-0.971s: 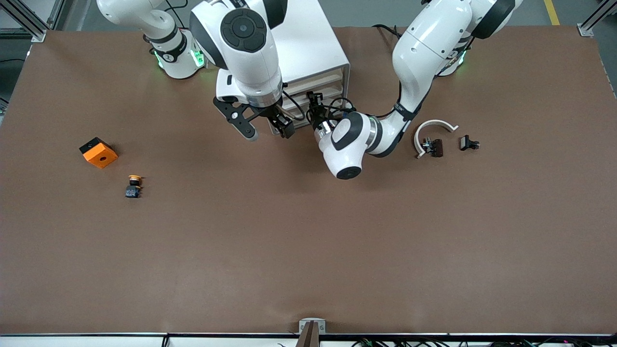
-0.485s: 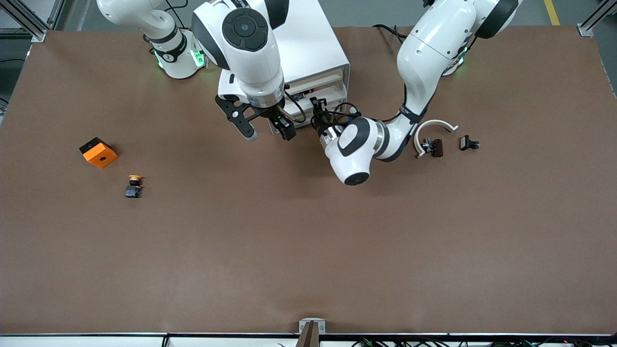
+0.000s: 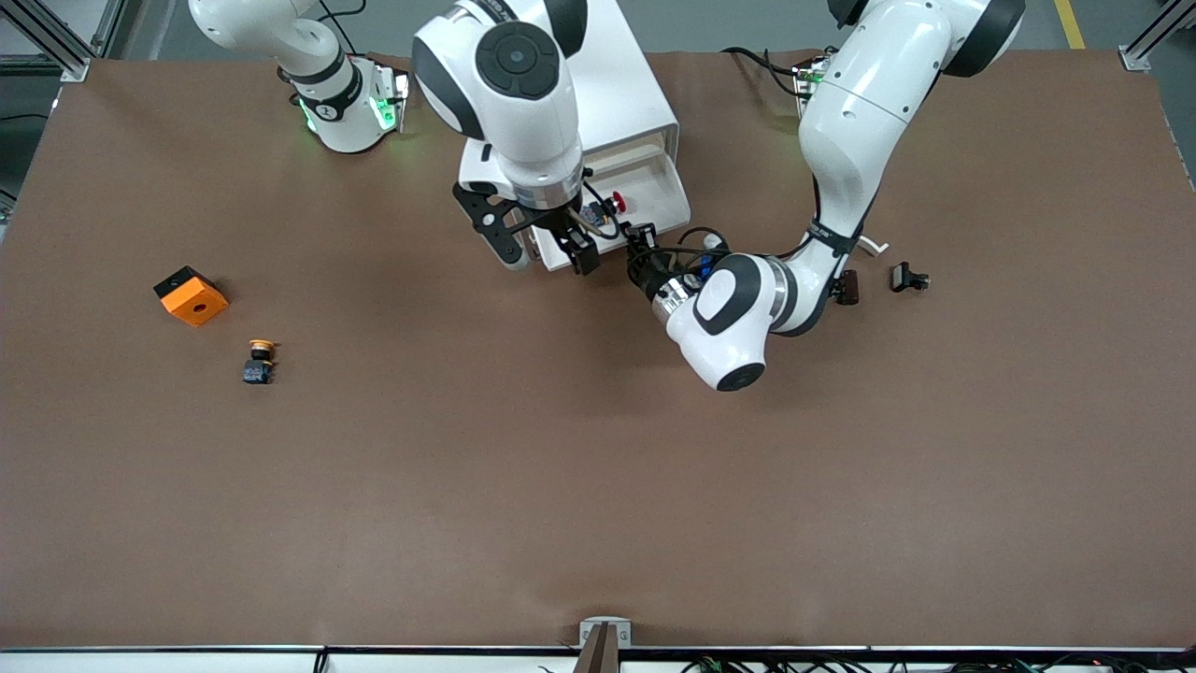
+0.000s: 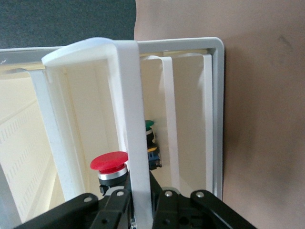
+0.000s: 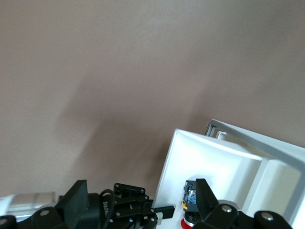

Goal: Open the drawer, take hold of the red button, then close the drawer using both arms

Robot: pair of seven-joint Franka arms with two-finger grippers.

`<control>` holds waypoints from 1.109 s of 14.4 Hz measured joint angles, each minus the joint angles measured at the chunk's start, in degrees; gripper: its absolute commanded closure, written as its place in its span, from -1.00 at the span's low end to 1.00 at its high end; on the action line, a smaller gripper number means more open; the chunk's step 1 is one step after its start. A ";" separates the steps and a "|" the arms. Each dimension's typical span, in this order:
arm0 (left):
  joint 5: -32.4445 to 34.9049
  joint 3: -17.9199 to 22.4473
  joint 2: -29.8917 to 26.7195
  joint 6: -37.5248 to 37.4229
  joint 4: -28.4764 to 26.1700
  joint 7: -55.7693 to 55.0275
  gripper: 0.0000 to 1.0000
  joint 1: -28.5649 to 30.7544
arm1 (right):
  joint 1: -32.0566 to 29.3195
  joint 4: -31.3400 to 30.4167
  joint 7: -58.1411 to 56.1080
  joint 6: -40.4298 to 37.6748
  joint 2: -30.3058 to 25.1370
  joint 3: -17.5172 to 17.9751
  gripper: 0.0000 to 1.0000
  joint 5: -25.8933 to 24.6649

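The white cabinet (image 3: pixel 607 84) has a drawer (image 3: pixel 675 192) pulled out toward the front camera. The red-capped button (image 3: pixel 616 201) stands in the drawer and shows in the left wrist view (image 4: pixel 110 163) and the right wrist view (image 5: pixel 191 195). My left gripper (image 3: pixel 643 241) is shut on the drawer's front wall (image 4: pixel 136 143); in its own view the gripper (image 4: pixel 143 191) clamps that wall right beside the button. My right gripper (image 3: pixel 547 252) is open over the drawer's front corner at the right arm's end. In its own view the right gripper (image 5: pixel 143 200) holds nothing.
An orange cube (image 3: pixel 192 295) and an orange-capped button (image 3: pixel 259 361) lie toward the right arm's end. Small black parts (image 3: pixel 908 277) and a white curved piece (image 3: pixel 871 245) lie by the left arm. A green-capped button (image 4: pixel 149 125) shows deeper inside the cabinet.
The left gripper has drawn the drawer out toward the front camera, and the red button has come into view. The right arm has shifted toward the left arm's end, over the drawer.
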 measured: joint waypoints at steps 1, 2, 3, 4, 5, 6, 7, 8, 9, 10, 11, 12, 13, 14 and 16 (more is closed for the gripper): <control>0.00 0.13 0.11 0.75 0.49 0.20 -0.99 0.24 | 0.46 0.00 0.68 0.15 0.53 0.00 -1.00 0.00; 0.00 0.32 0.21 2.00 0.92 0.71 -1.00 0.44 | 0.87 0.00 1.56 0.32 1.05 0.00 -1.00 0.00; 0.01 0.47 0.30 2.65 1.45 1.09 -1.00 0.64 | 1.27 -0.02 2.55 0.62 1.62 0.01 -1.00 0.00; 0.01 0.66 0.33 2.98 2.08 1.19 -1.00 0.77 | 1.71 -0.04 3.40 0.93 2.22 0.00 -1.00 0.00; 0.02 1.05 0.33 3.16 2.85 1.21 -1.00 0.89 | 2.22 -0.10 3.92 1.35 2.86 0.01 -1.00 0.00; 0.17 1.62 0.33 3.25 3.78 1.26 -1.00 1.09 | 2.80 -0.28 4.34 2.06 3.50 0.02 -1.00 0.00; 0.82 2.49 0.33 3.38 5.05 1.43 -1.00 1.34 | 3.33 -0.56 4.63 2.67 4.09 0.01 -1.00 0.00; 2.03 3.85 0.32 3.49 6.79 1.78 -1.00 1.57 | 3.80 -0.98 4.77 3.14 4.64 0.02 -1.00 0.00; 3.43 5.48 0.29 3.54 8.90 2.26 -1.00 1.85 | 4.15 -1.47 4.86 3.34 5.10 0.02 -1.00 0.00; 4.48 7.33 0.26 3.58 11.16 2.80 -1.00 2.12 | 4.34 -1.93 4.87 3.38 5.42 0.02 -1.00 0.00; 5.01 9.40 0.20 3.59 13.31 3.65 -1.00 2.33 | 4.43 -2.55 4.87 3.38 5.58 0.02 -1.00 0.00; 5.21 11.49 0.08 3.60 15.01 5.09 -1.00 2.53 | 4.46 -3.27 4.87 3.38 5.63 0.01 -1.00 0.00; 5.32 13.54 -0.15 3.63 16.16 7.43 -1.00 2.76 | 4.52 -3.95 4.85 3.38 5.63 0.01 -1.00 0.00; 5.37 15.65 -0.45 3.64 16.86 10.46 -1.00 3.04 | 4.71 -4.59 4.84 3.38 5.63 0.01 -1.00 0.00; 5.41 19.40 -1.38 3.77 17.53 18.11 -1.00 3.67 | 5.49 -5.70 4.84 3.54 5.64 0.02 -1.00 0.00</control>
